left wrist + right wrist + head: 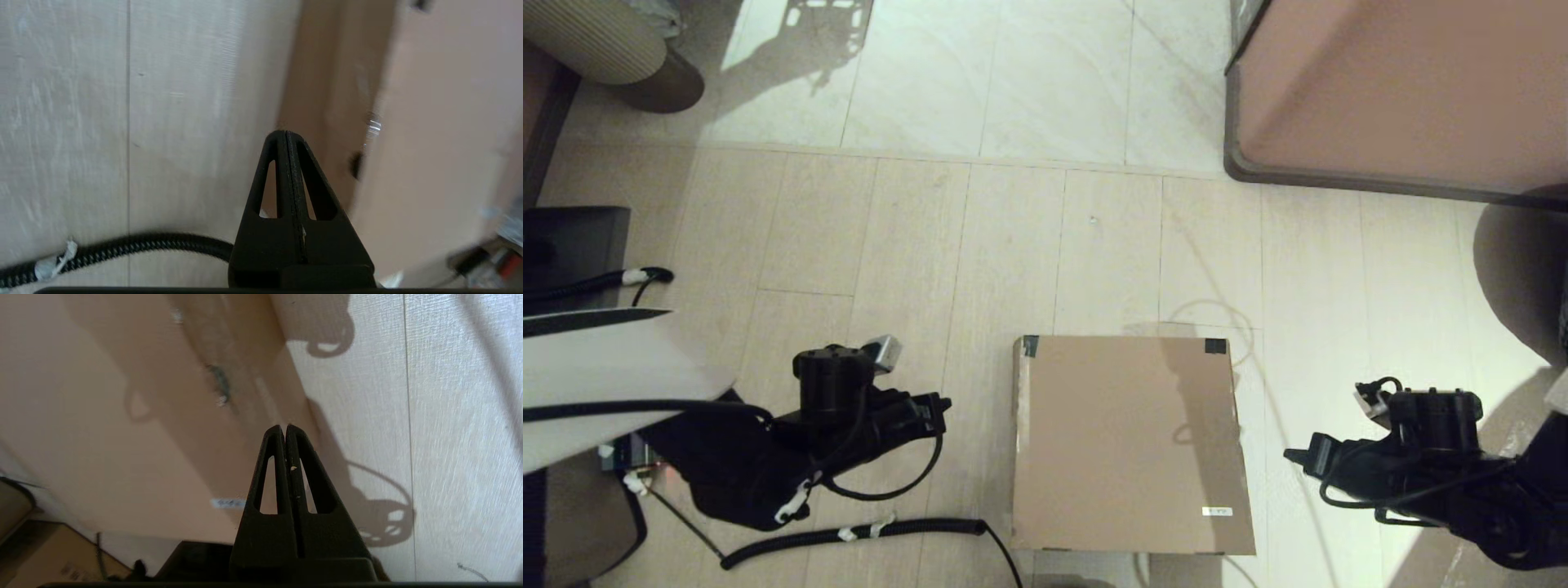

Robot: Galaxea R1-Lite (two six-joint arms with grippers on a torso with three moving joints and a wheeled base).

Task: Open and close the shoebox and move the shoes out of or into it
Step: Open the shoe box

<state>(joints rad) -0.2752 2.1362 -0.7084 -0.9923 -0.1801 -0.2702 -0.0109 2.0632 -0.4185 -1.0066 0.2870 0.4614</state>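
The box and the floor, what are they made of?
The box looks like plain brown cardboard with a dull finish: flat lid, dark tape on two corners, a small white label. The floor around it looks like pale wood-look planks with long seams and faint grain; real wood or laminate, I cannot tell. Farther off it turns to glossy whitish tiles that catch the light.

My arms are matte black w/ round motor housings at the wrists. Left gripper & right gripper: black triangular jaws w/ cut-out windows. Black ribbed cable w/ white ties; white body panel on my left.
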